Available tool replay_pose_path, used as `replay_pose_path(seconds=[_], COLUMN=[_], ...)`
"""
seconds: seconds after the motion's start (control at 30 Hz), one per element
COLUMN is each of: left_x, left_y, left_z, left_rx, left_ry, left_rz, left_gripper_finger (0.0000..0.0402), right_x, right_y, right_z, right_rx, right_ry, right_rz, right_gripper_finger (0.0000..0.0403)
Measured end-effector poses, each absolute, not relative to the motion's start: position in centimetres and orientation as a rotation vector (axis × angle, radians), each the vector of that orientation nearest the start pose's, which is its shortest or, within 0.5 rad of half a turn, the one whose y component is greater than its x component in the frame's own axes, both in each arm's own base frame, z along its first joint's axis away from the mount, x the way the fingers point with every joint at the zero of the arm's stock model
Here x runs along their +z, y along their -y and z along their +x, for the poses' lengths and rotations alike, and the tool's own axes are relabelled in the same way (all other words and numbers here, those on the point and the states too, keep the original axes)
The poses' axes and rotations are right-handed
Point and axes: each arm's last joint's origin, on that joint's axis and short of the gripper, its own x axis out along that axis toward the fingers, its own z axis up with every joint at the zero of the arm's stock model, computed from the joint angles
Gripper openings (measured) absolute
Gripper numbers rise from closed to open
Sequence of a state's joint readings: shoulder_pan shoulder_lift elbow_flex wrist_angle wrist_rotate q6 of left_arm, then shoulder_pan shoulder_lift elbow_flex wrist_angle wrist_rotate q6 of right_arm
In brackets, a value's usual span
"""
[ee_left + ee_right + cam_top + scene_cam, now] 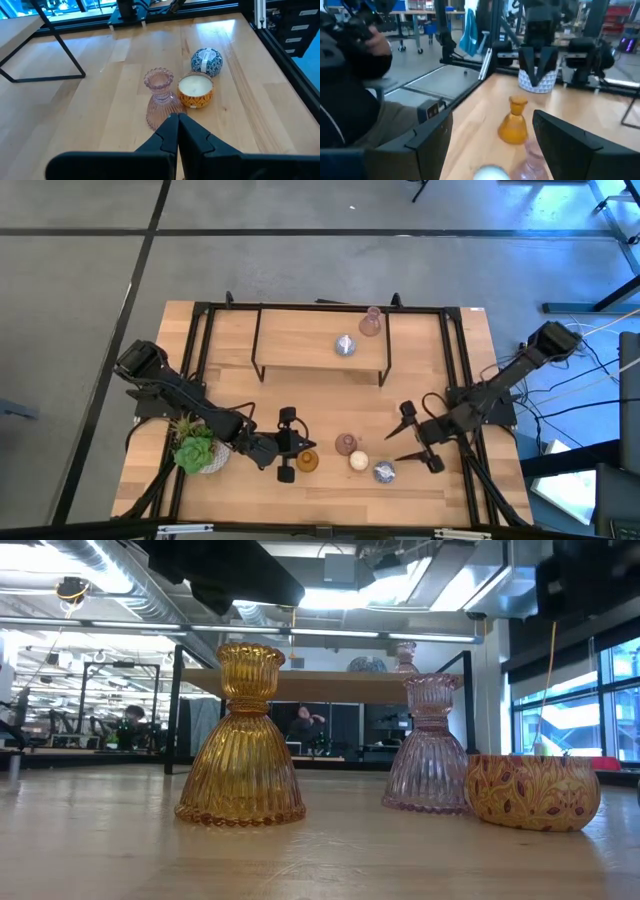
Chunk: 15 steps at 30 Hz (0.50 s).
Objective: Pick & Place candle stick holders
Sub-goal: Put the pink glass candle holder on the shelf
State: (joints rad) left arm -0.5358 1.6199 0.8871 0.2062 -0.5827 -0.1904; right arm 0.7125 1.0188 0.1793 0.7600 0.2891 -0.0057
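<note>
Amber holder (307, 461) upright on worktop (300, 385), just beside left gripper (284, 445), fingers closed, empty; right gripper (416, 438) farther off, fingers spread, empty.

Bare wood open between my right gripper (418, 440) and the raised shelf (300, 363), four holders crowded along the near edge, amber holder (307, 461) just beside my closed left gripper (285, 445), succulent (196, 447) blocking the near-left corner
</note>
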Motion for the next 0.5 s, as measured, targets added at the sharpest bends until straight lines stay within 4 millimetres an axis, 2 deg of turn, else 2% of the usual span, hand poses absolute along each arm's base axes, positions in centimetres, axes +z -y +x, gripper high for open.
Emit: replay_pose_path(seconds=[0.2, 0.3, 0.5], left_x=[20.2, 20.2, 20.2], left_y=[15.4, 15.1, 14.9], left_z=[29.8, 29.9, 30.1], left_rx=[0.096, 0.105, 0.096], left_ry=[-0.439, -0.439, -0.442], left_rz=[0.101, 0.098, 0.091], left_gripper_finger=[0.0002, 0.0002, 0.0002], right_x=[15.2, 15.1, 14.6], right_y=[-10.2, -9.7, -8.7], right_z=[14.3, 14.7, 15.6], right_rx=[0.254, 0.168, 0.106], right_ry=[-0.212, -0.213, -0.242], right_rz=[-0.1, -0.093, -0.067], right_gripper_finger=[0.028, 0.0279, 0.0279])
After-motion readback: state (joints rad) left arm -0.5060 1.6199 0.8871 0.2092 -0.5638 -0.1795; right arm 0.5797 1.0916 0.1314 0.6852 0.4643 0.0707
